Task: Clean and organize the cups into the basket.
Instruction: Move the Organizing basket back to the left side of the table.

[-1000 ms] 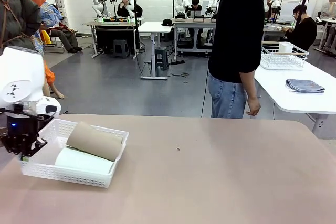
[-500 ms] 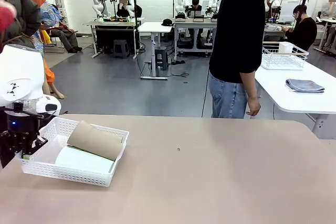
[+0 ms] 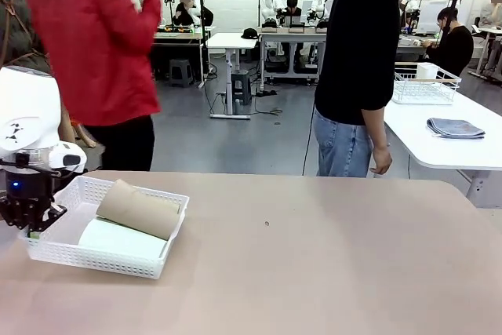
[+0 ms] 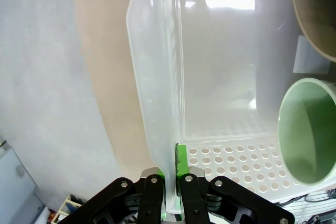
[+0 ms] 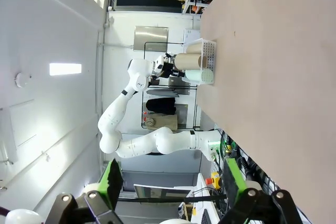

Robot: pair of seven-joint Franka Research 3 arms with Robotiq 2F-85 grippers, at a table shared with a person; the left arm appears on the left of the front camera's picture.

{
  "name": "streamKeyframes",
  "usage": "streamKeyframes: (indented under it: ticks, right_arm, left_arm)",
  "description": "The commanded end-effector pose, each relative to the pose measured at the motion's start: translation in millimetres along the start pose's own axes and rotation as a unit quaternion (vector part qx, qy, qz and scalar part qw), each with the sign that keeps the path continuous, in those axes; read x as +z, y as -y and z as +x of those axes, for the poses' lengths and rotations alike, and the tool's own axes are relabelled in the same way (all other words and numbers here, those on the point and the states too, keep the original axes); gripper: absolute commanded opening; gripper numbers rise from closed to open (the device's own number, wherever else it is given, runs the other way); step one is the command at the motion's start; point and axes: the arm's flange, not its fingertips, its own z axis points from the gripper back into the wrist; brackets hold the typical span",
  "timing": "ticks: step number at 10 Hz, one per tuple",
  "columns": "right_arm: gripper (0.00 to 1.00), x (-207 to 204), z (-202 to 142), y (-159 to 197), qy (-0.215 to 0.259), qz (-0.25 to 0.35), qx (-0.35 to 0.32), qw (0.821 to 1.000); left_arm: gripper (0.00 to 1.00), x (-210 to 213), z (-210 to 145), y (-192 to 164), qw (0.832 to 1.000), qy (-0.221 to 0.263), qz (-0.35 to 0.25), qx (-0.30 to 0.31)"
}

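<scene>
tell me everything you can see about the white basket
The basket is a shallow rectangular white plastic tray with perforated mesh sides and a solid rim, sitting on the table's left part. A brown-tan cup and a mint green cup lie on their sides inside. The left end effector is shut on its near-left rim, which the left wrist view shows pinched between green pads.

The basket [image 3: 149, 260] is white with perforated sides. Beyond the green pads [image 4: 181, 161], one cup [image 4: 307, 132] is mint green, another [image 4: 317, 17] brown-tan.
</scene>
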Motion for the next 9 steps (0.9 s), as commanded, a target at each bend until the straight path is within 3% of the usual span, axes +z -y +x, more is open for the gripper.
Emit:
streamKeyframes:
  ticks: [1, 4, 6, 7, 8, 9]
  right_arm:
    - [1.00, 0, 0, -4, -0.003, -0.010, -0.010, 1.000]
    - [1.00, 0, 0, -4, -0.003, -0.010, -0.010, 1.000]
    - [1.00, 0, 0, -4, -0.003, -0.010, -0.010, 1.000]
    - [1.00, 0, 0, -4, -0.003, -0.010, -0.010, 1.000]
    - [1.00, 0, 0, -4, -0.003, -0.010, -0.010, 1.000]
    - [1.00, 0, 0, -4, -0.003, -0.010, -0.010, 1.000]
  left_arm:
    - [0.04, -9, -6, -35, 0.999, 0.001, 0.001, 0.040]
    - [0.04, -14, -1, -60, 0.997, -0.009, 0.008, 0.082]
    - [0.04, -27, 12, -64, 0.997, -0.026, 0.021, 0.069]
    - [0.10, -34, 17, -65, 0.997, -0.034, 0.021, 0.061]
    - [0.64, -36, 19, -65, 0.997, -0.036, 0.025, 0.061]
    - [0.64, -35, 20, -66, 0.997, -0.034, 0.024, 0.060]
